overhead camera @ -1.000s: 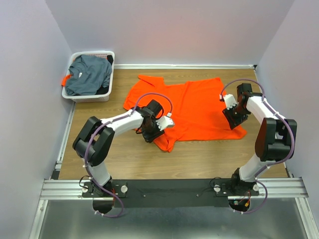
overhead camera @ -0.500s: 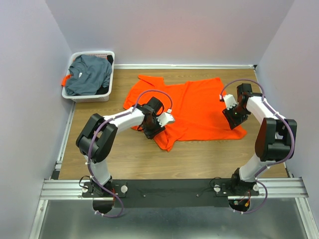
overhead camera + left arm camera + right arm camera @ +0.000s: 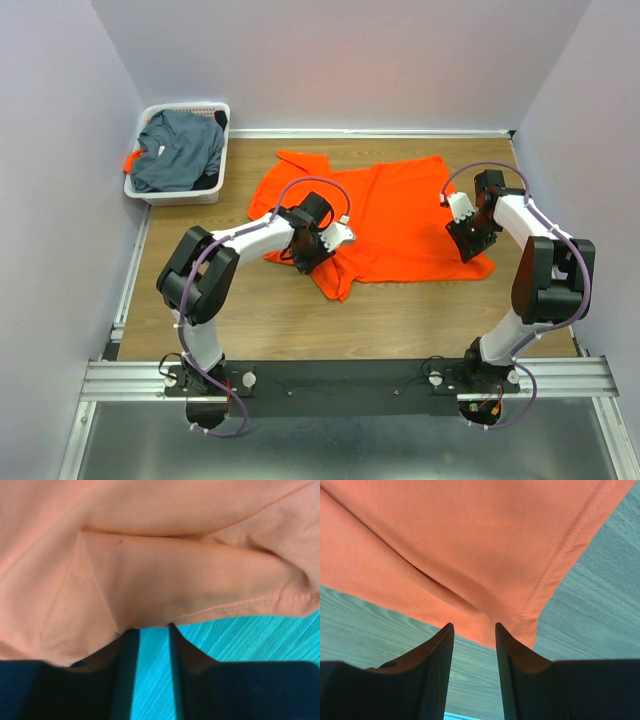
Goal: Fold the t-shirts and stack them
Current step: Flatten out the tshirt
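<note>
The bright orange t-shirt (image 3: pixel 395 215) lies spread flat on the wooden table. My left gripper (image 3: pixel 318 245) is low at its lower left flap. In the left wrist view the jaws (image 3: pixel 154 630) stand a narrow gap apart, with table showing between them and their tips against a folded edge of orange cloth (image 3: pixel 175 565). My right gripper (image 3: pixel 468 240) is low at the shirt's lower right corner. Its jaws (image 3: pixel 474 626) stand apart with the hemmed corner (image 3: pixel 470 540) just past the tips. The dark grey-blue t-shirt (image 3: pixel 180 150) lies bunched in the basket.
The white slotted basket (image 3: pixel 185 196) stands at the back left corner, with a bit of orange cloth (image 3: pixel 130 160) over its left rim. Walls close in the table on the left, back and right. Bare wood (image 3: pixel 420 320) runs along the near side.
My left gripper has moved up and to the right, further in against the shirt's lower left flap. The right arm and the shirt's outline have hardly changed.
</note>
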